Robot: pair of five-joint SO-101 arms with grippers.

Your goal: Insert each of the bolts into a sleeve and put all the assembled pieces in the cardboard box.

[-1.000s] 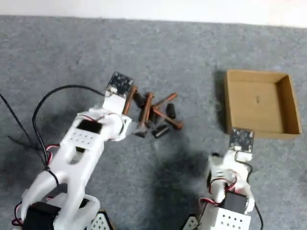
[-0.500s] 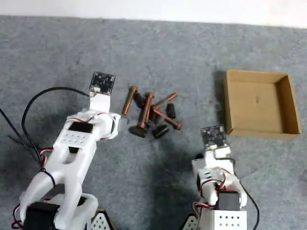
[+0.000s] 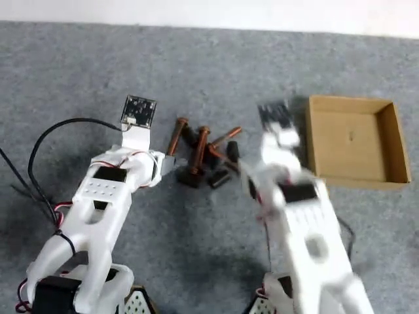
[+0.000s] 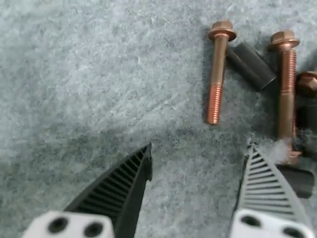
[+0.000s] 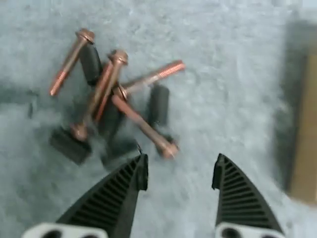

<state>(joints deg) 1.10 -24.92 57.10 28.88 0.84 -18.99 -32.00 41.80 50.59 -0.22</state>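
**Take the loose bolt first, leave the tangle for later**

The left end effector (image 4: pixel 198 166) hangs spread and empty over the grey felt-like worktop (image 3: pixel 78 72). A lone copper-coloured flanged bolt (image 4: pixel 218 74) lies just ahead of it, with a short black cylindrical sleeve (image 4: pixel 250 64) just beside the bolt's head. That bolt looks like the best pick, since nothing lies across it. A grip across mid-shank, square to its length, should keep it from swivelling.

The right end effector (image 5: pixel 178 171), likewise spread and empty, hangs beside the tangled heap of bolts and sleeves (image 5: pixel 116 101). It would do best to take a sleeve at the edge of the heap and hold it with the bore facing the bolt tip.

The shallow brown cardboard box (image 3: pixel 347 147) waits beside the heap, on the right arm's side.
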